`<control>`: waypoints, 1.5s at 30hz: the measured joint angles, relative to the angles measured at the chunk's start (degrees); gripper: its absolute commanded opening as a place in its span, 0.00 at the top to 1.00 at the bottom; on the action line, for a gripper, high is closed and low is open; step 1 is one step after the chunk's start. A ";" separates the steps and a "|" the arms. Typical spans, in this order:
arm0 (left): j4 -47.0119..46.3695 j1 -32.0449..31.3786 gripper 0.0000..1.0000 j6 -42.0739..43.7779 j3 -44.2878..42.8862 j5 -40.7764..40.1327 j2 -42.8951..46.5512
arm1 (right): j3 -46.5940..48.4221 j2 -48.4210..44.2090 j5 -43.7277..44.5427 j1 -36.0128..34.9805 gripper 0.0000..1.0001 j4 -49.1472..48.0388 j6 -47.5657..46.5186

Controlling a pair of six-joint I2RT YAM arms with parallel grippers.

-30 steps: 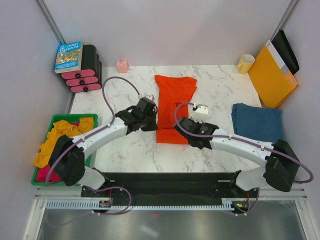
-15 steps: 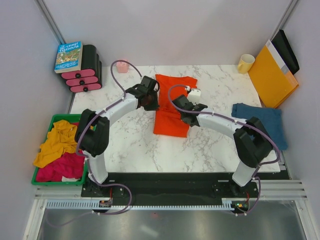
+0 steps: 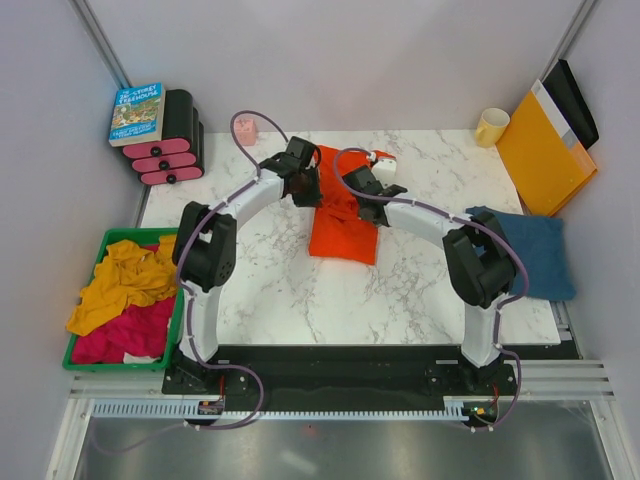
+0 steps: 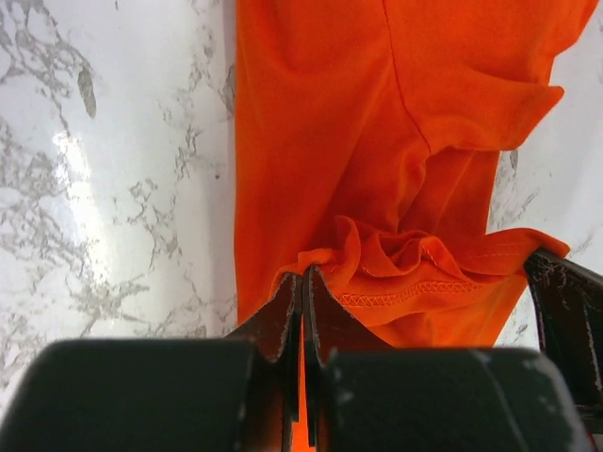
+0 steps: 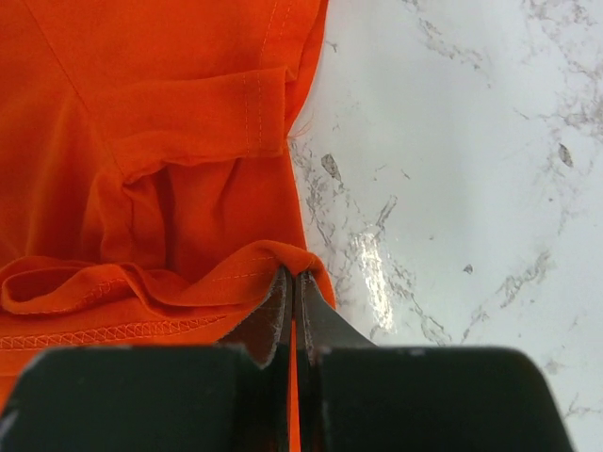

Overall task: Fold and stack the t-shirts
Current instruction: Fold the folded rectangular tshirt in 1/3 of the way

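We see the orange shirt in the upper middle of the overhead frame, lying on the marble table. Its lower part lies flat and its upper part is bunched between the two arms. The left gripper is at the shirt's left edge and the right gripper at its right edge.

In the left wrist view, the left gripper has its jaws pressed together on a gathered, stitched hem of the orange shirt. In the right wrist view, the right gripper is likewise clamped on a hemmed corner of the orange shirt, with bare marble to the right.

The blue shirt lies folded at the right middle of the overhead frame, well apart from the orange one. A green bin at lower left holds yellow and pink cloth. A book is at upper left, and a mug and an envelope at upper right.
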State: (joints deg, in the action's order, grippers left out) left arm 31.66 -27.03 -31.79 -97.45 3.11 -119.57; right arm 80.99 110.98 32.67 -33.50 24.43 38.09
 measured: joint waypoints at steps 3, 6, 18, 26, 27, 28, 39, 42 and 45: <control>0.50 0.33 0.98 0.15 -2.78 0.63 -2.91 | 1.33 2.49 -0.59 0.35 1.00 -0.20 -0.42; 1.36 0.44 0.98 0.22 -4.94 1.11 -5.05 | 1.57 4.20 -0.96 0.50 1.00 -0.20 -0.68; 2.82 0.70 0.98 0.70 -12.61 1.29 -7.80 | 1.73 5.86 -1.11 1.95 1.00 -1.05 -2.38; 2.91 0.90 0.98 1.20 -16.41 1.03 -8.39 | 5.92 6.16 -1.42 3.28 1.00 -1.44 -3.41; 2.97 0.96 0.98 1.20 -16.48 0.94 -8.63 | 6.54 6.40 -1.44 3.41 1.00 -1.49 -3.45; 2.95 1.07 0.98 1.20 -16.59 0.83 -9.01 | 7.15 6.73 -1.49 3.56 1.00 -1.55 -3.48; 4.79 2.69 0.49 1.31 -17.44 0.24 -15.87 | 9.29 12.17 -3.43 5.01 0.57 -1.60 -4.46; 5.49 2.86 0.40 1.27 -17.46 -0.76 -15.67 | 7.93 11.02 -3.67 5.11 0.29 -3.87 -5.33; 5.07 2.91 0.38 1.27 -16.00 -2.45 -13.33 | 4.83 7.54 -4.00 4.90 0.18 -4.94 -5.81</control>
State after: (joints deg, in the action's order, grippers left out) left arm 36.73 -24.12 -30.52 -113.45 0.67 -132.90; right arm 85.82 118.52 28.67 -28.60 19.49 32.27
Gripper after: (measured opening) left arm 0.604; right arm 0.736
